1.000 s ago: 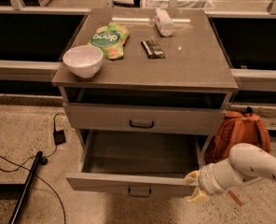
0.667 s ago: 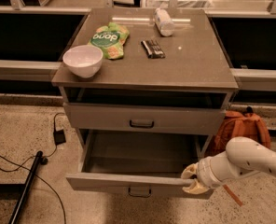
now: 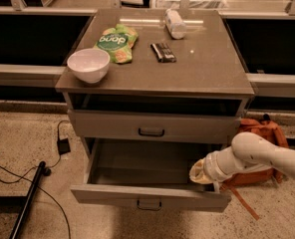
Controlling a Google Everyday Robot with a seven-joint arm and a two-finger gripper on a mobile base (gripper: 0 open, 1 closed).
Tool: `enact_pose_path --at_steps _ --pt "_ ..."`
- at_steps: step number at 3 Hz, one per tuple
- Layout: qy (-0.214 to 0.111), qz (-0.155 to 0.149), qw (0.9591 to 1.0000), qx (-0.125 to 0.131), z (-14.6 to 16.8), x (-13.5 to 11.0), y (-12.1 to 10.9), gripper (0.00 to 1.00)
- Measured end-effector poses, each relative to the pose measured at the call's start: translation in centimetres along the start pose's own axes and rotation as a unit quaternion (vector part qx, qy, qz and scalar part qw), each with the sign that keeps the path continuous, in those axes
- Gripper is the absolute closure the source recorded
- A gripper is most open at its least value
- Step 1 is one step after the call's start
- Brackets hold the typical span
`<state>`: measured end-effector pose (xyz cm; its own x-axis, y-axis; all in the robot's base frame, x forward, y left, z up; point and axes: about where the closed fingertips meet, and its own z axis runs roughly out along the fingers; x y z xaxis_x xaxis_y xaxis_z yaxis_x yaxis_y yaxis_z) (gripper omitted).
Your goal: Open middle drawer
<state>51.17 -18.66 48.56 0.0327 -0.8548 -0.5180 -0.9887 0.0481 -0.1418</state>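
the gripper (image 3: 198,172) sits at the end of the white arm (image 3: 267,156), which comes in from the right edge of the view. it is inside the right end of the middle drawer (image 3: 112,195), just behind the front panel and close to the right wall. i cannot tell how far it is open, and also not if it has hold of anything. the middle drawer is pulled far out of the grey cabinet (image 3: 207,66), so its plain grey inside spreads to the left of the gripper. its small dark handle (image 3: 149,203) is lower and to the left of the gripper, apart from it. above the gripper is the front of the upper drawer (image 3: 97,126), with a dark gap over it. on the cabinet top, well above and left of the gripper, are a white bowl (image 3: 88,64), a green snack bag (image 3: 117,43), a dark bar (image 3: 163,52) and a white bottle (image 3: 175,23) on its side. an orange backpack (image 3: 259,133) lies on the floor behind the arm.
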Motion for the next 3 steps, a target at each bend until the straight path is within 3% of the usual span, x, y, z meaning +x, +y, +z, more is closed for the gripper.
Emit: enact_pose_path --at_steps 1,2,3 --pt "-0.009 0.007 0.9999 0.013 2.4 1.5 -2.2 1.0" --pt "-0.009 0.009 0.9999 0.002 5.6 2.8 -2.2 1.0" --pt "-0.024 0.007 0.9991 -0.034 8.2 4.2 -0.3 1.0"
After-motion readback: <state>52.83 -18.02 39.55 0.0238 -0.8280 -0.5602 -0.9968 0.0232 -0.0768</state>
